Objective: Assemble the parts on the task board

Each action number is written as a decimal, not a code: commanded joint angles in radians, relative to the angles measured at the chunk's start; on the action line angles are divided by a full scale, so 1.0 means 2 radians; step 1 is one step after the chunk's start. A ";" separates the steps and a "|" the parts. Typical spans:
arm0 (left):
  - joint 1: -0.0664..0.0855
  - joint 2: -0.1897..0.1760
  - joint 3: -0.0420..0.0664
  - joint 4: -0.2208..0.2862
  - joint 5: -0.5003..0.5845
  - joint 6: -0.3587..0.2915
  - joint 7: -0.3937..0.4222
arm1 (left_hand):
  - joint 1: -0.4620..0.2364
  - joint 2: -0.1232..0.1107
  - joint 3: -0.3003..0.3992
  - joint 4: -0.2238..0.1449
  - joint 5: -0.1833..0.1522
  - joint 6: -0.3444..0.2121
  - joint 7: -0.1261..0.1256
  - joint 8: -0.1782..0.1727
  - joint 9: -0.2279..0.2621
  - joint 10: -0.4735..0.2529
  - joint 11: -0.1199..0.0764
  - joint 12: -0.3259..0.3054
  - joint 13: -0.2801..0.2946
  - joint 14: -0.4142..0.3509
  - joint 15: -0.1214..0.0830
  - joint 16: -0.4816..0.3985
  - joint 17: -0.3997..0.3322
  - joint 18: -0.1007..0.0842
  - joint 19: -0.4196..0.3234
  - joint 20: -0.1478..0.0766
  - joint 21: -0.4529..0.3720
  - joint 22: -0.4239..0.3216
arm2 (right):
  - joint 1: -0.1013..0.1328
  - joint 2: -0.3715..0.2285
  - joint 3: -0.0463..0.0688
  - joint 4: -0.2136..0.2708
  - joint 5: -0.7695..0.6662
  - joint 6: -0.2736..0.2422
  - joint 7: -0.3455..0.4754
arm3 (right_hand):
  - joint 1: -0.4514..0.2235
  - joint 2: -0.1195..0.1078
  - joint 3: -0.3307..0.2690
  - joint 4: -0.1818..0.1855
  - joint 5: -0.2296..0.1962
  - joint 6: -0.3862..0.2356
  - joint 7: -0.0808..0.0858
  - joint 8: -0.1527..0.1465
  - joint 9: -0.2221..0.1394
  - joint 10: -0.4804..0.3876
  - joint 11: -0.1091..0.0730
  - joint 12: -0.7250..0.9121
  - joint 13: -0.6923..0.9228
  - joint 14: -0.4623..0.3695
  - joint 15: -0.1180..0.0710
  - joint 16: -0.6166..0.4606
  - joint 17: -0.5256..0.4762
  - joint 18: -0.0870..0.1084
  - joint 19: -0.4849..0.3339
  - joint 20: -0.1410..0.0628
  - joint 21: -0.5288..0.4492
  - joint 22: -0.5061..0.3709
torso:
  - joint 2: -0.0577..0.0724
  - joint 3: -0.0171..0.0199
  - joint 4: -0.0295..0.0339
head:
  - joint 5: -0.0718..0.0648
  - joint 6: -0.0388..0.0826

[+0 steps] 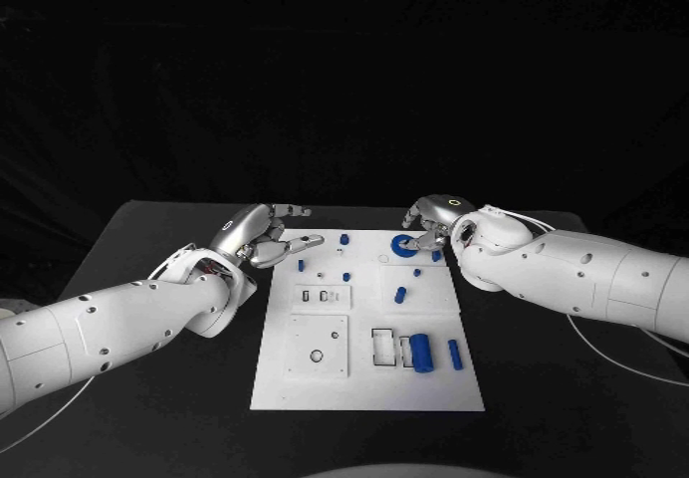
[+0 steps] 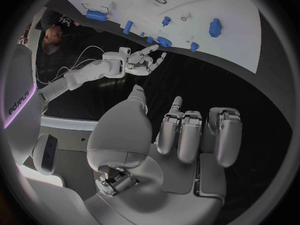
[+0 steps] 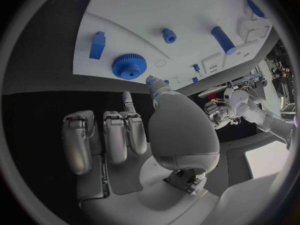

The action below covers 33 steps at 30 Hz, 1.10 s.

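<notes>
At mid tabletop [image 1: 172,224], matte black: flat white task board [image 1: 431,388], glossy, studded with small blue parts. Toothed round blue gear [image 1: 403,244] at far edge, ridged rim plain from right wrist. Beside it, silver right robot hand [image 1: 431,225], fingers curled, grasping nothing. At far left corner, left robot hand [image 1: 263,235], likewise curled, empty.

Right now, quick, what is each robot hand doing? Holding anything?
Left hand: curled, holding nothing, at the board's far left corner.
Right hand: curled, holding nothing, fingertips close to the blue gear.
</notes>
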 commanded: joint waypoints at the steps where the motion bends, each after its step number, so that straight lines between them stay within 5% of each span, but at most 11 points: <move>1: 0.000 0.000 0.000 0.002 -0.003 0.003 0.006 | 0.000 0.003 -0.004 0.000 -0.002 0.003 0.000 -0.003 0.000 0.052 0.001 0.001 0.132 0.052 0.003 0.001 0.132 -0.004 0.053 0.004 0.001 0.132 | -0.001 0.002 0.000 -0.002 -0.020 0.021 -0.017 | 0.000 -0.006 0.002 0.003 -0.006 0.000 0.003 -0.005 0.001 0.053 0.003 0.001 0.131 0.051 0.000 0.002 0.131 -0.003 0.052 -0.001 0.002 0.132 | 0.000 -0.0002 -0.0003 | 0.000 0.000; 33: 0.000 -0.005 0.000 0.002 -0.004 0.001 0.006 | 0.001 0.005 -0.004 0.000 -0.002 0.006 0.000 -0.003 0.000 0.052 0.001 0.001 0.132 0.052 0.003 0.001 0.132 -0.004 0.053 0.004 0.001 0.132 | -0.011 0.026 0.000 -0.027 -0.023 0.049 -0.037 | 0.010 0.008 0.014 0.000 -0.024 0.017 0.004 -0.004 0.009 0.053 0.003 0.001 0.131 0.051 0.001 0.002 0.131 -0.003 0.052 0.000 0.002 0.132 | 0.000 -0.0002 0.0005 | 0.000 0.003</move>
